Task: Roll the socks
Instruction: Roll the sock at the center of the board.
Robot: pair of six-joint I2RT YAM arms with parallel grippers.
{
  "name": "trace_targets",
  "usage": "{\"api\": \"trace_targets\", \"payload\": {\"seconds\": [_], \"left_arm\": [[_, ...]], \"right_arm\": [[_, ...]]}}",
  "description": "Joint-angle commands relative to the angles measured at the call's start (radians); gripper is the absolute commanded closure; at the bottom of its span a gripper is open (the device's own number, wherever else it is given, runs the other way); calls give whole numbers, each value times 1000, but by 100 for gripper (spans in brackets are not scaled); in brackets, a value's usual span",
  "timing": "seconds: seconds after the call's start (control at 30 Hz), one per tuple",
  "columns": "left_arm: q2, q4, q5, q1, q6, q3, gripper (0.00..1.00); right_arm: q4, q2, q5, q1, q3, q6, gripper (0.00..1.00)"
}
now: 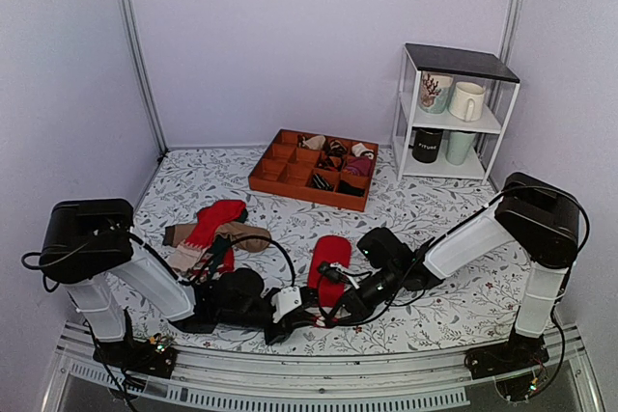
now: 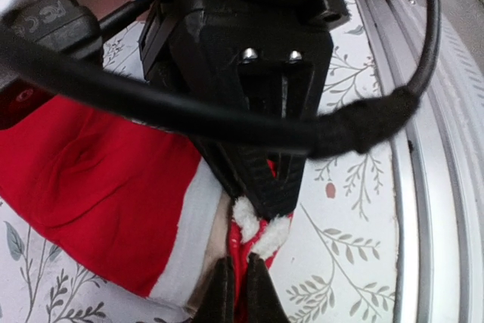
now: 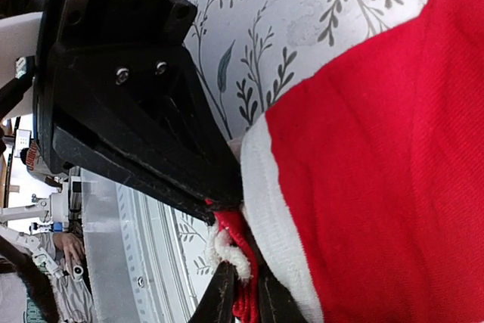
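The socks (image 1: pixel 330 254) lie flat on the patterned table, bright red, with the whitish cuff toward the near edge. Both grippers meet at that cuff. In the left wrist view, my left gripper (image 2: pixel 235 293) is shut on a fold of the red cuff with fluffy white trim (image 2: pixel 257 226), and the red body of the socks (image 2: pixel 91 179) spreads to the left. In the right wrist view, my right gripper (image 3: pixel 242 294) is slightly open around the same cuff from the other side, and the socks (image 3: pixel 378 172) fill the right. From above, the left gripper (image 1: pixel 311 319) and right gripper (image 1: pixel 340 312) almost touch.
A mixed heap of red, brown and beige socks (image 1: pixel 214 231) lies left of centre. An orange divided tray (image 1: pixel 273 173) with rolled bundles stands at the back, beside a white shelf (image 1: pixel 404 103) with mugs. The metal rail at the table's near edge (image 2: pixel 423 187) runs close to the grippers.
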Motion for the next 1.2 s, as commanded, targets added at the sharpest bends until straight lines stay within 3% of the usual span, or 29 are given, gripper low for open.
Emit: {"api": "trace_targets", "payload": {"seconds": [0.0,0.07,0.2,0.4,0.57,0.73,1.17], "left_arm": [[10,0,15,-5,-70,-16,100],[0,-54,20,2,-119,-11,100],[-19,-160,73,36,-266,5,100],[-51,-362,181,41,-440,63,100],[-76,-426,232,41,-547,66,100],[-65,-472,228,41,-578,72,100],[-18,-467,224,43,-570,95,100]], "right_arm": [[-156,31,34,-12,-17,-16,85],[-150,-8,34,-16,-17,-28,81],[-77,-148,95,-16,-43,-104,61],[237,-387,217,5,-228,-287,46],[223,-384,334,97,-233,-500,45],[192,-294,418,179,-201,-591,46],[161,-169,484,257,-154,-607,53]]}}
